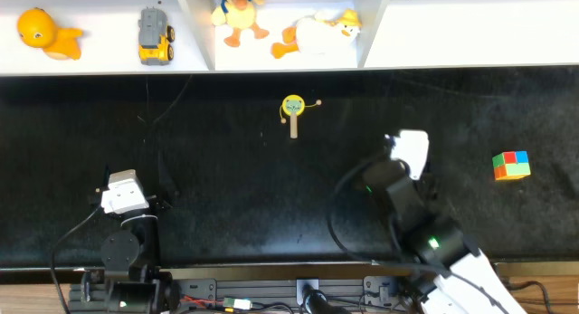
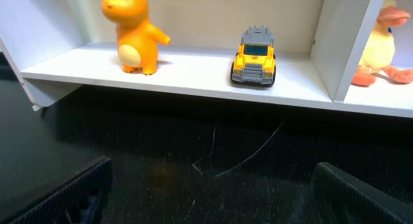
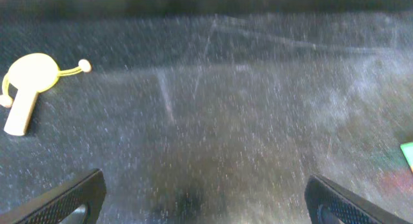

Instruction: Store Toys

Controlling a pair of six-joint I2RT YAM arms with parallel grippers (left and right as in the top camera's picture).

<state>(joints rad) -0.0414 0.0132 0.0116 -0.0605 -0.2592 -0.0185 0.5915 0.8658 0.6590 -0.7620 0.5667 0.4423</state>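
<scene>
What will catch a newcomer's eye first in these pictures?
The bright toys in the white shelf along the far edge of the black table: an orange figure, a yellow truck, a yellow plush duck, a white plush duck. On the table lie a small yellow rattle near the middle and a colourful cube at the right.

We found the white shelf [image 1: 289, 61] brightly and evenly lit from above, nearly washed out in the top view, while the black table [image 1: 226, 169] swallowed the light and was darkest just under the shelf's front edge. In the right wrist view the table glittered with pale speckle and faint streaks of glare. The fingers [image 2: 61, 195] of the left pincer [image 2: 206, 204] and the fingers [image 3: 58, 201] of the right pincer [image 3: 206, 204] were dim, soft and out of focus.
</scene>
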